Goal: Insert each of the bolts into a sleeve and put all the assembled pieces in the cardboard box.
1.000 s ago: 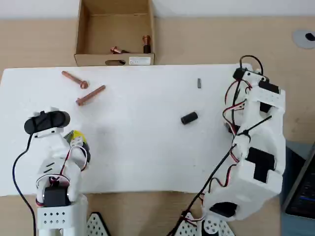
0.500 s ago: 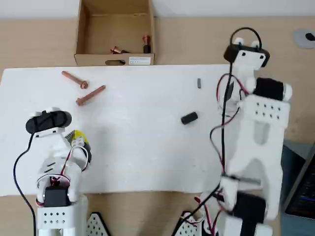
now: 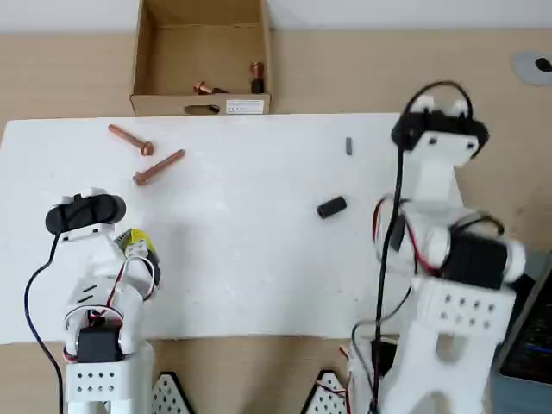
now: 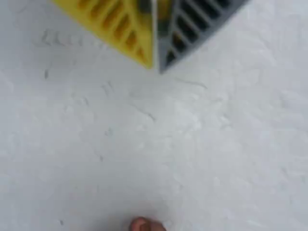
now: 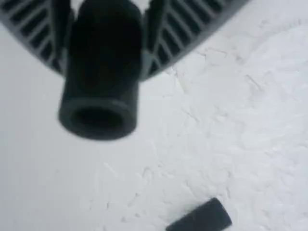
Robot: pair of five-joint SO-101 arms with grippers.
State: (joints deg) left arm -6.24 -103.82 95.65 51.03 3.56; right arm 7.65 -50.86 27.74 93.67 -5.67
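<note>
Sleeve (image 5: pixel 98 91) is gripped in the right fingers (image 5: pixel 33 24), bore facing outward (long axis along them); two loose bolts (image 3: pixel 159 167) lie on the white mat (image 3: pixel 259 267), nearer the closed, empty left fingers (image 4: pixel 115 24).

bolt (image 4: pixel 146 224): cut by frame edge, only copper end shows | sleeve (image 5: pixel 98 115) in right pincer (image 5: pixel 103 72): rear end hidden between fingers (image 5: pixel 29 19) | second sleeve (image 5: pixel 199 217): clipped by frame edge | dark sliver (image 3: pixel 348 146), upper right, high view: too small to identify

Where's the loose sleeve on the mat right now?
In the high view the loose sleeve lies on the white mat, right of centre, beside the right arm.
</note>
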